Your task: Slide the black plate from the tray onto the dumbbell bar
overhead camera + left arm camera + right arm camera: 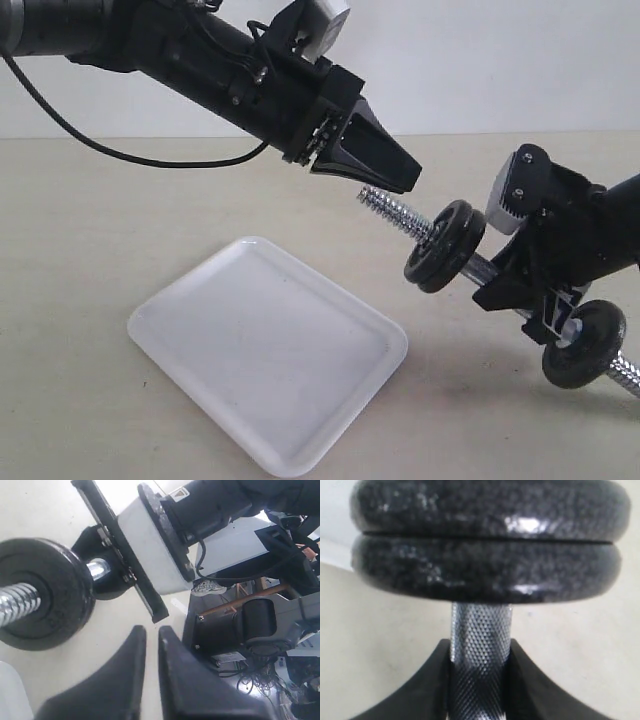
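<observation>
The white tray [270,350] lies on the table with nothing in it. Above the table my right gripper [510,280] is shut on the knurled middle of the dumbbell bar [481,625], holding it slanted. Two black plates [445,245] sit side by side on the bar just past that gripper. The outer black plate [485,505] presses against the inner one [485,570]. A third plate [585,343] sits near the bar's far right end. My left gripper [410,180] hangs just above the bare threaded end [395,212], jaws almost together with nothing between them [151,628].
The tray takes up the front middle of the beige table [80,230]. A black cable [150,158] trails from the left arm over the table's back left. The right arm's white camera housing [150,545] stands close behind the plates.
</observation>
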Robot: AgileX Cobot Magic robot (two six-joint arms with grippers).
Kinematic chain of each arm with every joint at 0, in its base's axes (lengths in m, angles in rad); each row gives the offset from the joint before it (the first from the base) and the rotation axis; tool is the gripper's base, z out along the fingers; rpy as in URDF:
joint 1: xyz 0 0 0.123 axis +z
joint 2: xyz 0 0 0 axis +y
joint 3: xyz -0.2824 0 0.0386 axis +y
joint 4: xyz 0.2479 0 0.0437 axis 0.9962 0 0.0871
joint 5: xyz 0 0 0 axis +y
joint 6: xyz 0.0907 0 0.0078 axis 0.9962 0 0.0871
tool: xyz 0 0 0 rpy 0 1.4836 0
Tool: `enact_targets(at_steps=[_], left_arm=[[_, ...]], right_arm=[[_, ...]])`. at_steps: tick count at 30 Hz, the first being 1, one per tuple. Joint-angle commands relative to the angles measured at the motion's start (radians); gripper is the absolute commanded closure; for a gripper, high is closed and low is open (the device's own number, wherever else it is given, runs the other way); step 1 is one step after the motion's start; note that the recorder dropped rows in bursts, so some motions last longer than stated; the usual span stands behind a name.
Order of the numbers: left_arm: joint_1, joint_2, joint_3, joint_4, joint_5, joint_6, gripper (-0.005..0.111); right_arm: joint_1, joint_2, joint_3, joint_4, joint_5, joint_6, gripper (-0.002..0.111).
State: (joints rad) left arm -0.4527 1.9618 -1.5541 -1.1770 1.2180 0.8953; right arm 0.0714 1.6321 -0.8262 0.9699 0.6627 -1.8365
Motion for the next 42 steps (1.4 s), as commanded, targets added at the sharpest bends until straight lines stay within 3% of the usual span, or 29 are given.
enact_targets(at_steps=[1, 15, 25, 29, 42], left_arm=[[0.003, -0.012, -0.005, 0.002, 0.003, -0.005, 0.102], [0.003, -0.165, -0.005, 0.232, 0.003, -0.005, 0.102], [0.003, -0.231, -0.005, 0.255, 0.003, -0.039, 0.102], [0.003, -0.266, -0.005, 0.262, 0.003, -0.042, 0.102], [0.001, -0.373, -0.005, 0.26, 0.003, -0.05, 0.102]], right_arm=[[-0.002, -0.045, -0.083, 0.472, -0.029, 0.109, 0.108], [-0.002, 0.024, -0.086, 0.43, -0.122, 0.281, 0.108], [-0.002, 0.148, -0.319, -0.003, 0.005, 0.742, 0.108], [-0.002, 0.194, -0.384, -0.085, 0.073, 0.84, 0.108], [0.007, 0.264, -0.403, -0.086, 0.093, 0.852, 0.108]])
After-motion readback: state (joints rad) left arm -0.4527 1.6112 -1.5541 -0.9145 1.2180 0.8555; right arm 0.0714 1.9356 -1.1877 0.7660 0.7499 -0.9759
